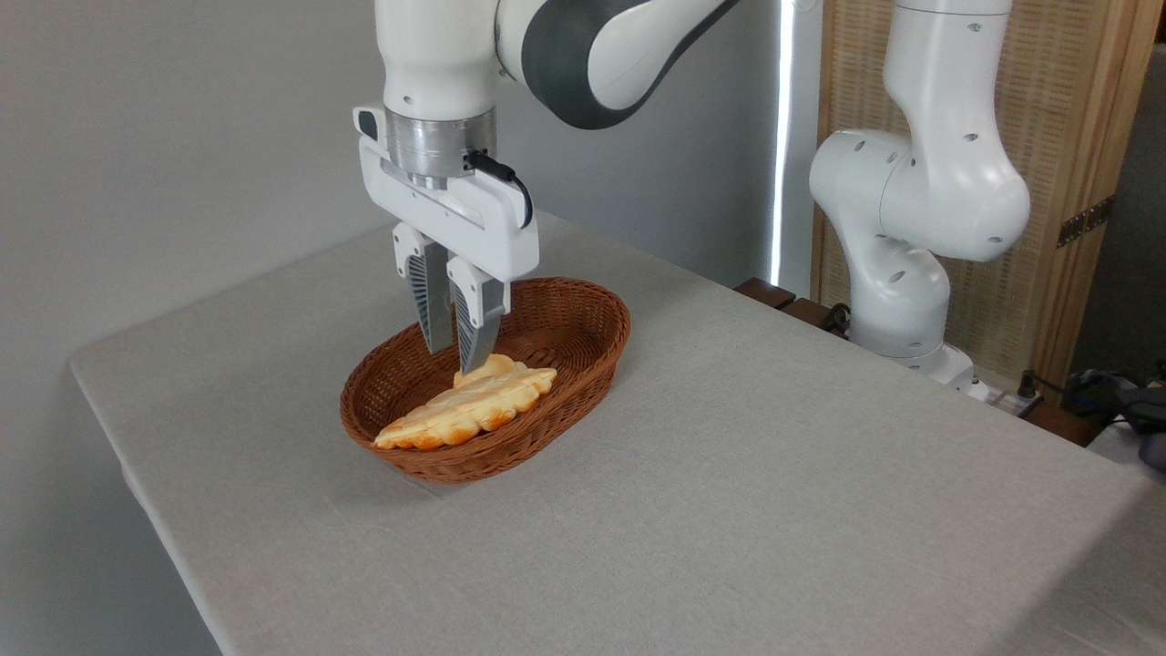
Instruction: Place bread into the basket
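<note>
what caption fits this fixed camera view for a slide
Franka gripper poised over the leaf-shaped bread lying in the wicker basket, jaws slightly apart just above its far end.

We count one bread point(466, 406), one basket point(583, 314) (the only container in view), one table point(747, 510), two robot arms, and one gripper point(458, 361) with two fingers point(475, 328).

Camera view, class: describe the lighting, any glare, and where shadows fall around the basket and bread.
Camera view: soft, even indoor light, everything sharp; a bright overexposed vertical strip glares behind the arm at upper right; the basket casts only a faint shadow on the table along its near edge; the bread is evenly lit, with the gripper just above its far end.
</note>
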Controlling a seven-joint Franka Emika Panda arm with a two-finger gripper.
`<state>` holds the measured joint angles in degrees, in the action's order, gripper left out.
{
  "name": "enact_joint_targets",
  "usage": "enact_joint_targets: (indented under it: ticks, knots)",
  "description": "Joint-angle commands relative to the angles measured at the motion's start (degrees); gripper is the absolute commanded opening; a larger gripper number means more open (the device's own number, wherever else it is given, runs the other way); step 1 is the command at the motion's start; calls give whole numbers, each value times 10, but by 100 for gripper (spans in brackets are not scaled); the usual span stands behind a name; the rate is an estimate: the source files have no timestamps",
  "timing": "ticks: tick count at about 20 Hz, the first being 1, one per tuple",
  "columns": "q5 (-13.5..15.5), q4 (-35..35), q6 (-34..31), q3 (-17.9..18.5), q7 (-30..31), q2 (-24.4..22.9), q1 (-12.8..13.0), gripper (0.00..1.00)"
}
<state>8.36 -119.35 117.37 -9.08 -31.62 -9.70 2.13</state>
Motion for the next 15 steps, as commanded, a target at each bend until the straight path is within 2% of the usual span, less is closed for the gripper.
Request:
enact_joint_targets:
  ticks: [1, 4, 7, 15]
  knots:
    - [-39, 8, -14, 23, -33, -5, -6, 100]
    - [-52, 13, -13, 53, -39, -4, -6, 100]
    - [-52, 16, -14, 75, -87, -5, -7, 100]
    - [-51, 15, -24, 92, -98, -4, -7, 100]
